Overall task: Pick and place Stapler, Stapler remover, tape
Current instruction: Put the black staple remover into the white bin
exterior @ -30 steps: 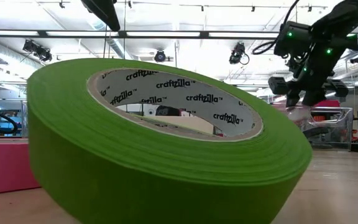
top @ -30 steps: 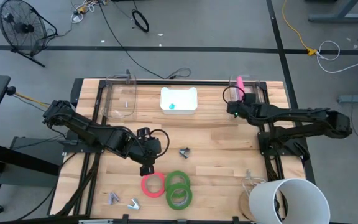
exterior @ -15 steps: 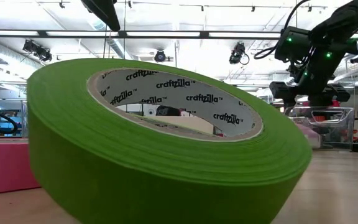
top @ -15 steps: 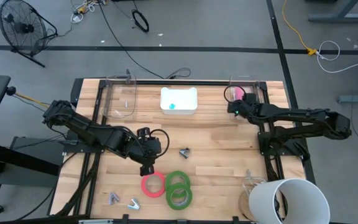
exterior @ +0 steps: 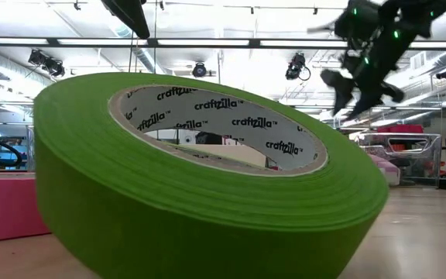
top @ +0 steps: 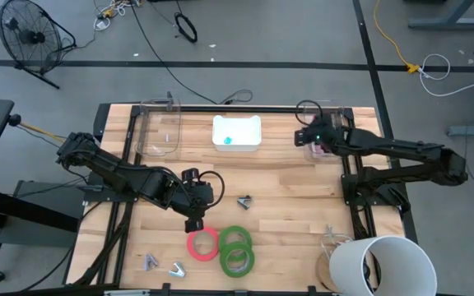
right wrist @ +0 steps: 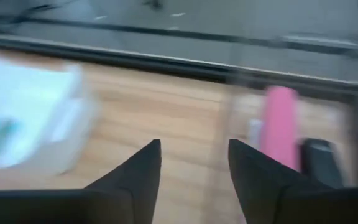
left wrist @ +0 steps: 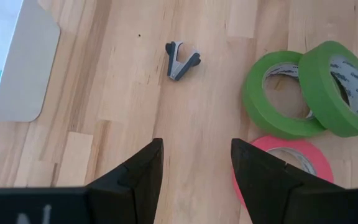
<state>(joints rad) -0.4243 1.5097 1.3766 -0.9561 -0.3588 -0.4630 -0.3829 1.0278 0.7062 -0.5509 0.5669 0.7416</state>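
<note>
Left claw (top: 194, 222) hovers high over the table (top: 286, 185), fingers spread and holding nothing, just far of the red-pink tape roll (top: 203, 244). Two green tape rolls (top: 235, 248) lie overlapping right beside the pink one, touching it. The low view is filled by a green roll (exterior: 200, 178) whose core reads "craftzilla" repeated around the inside. Staple remover (top: 243, 201) lies alone mid-table, right of the left claw. Right claw (top: 309, 136) is at the far right, fingers apart and empty, by a clear bin (top: 329, 131); right wrist view shows a pink stapler (right wrist: 281, 127) in there. White tray (top: 236, 131) at far centre.
</note>
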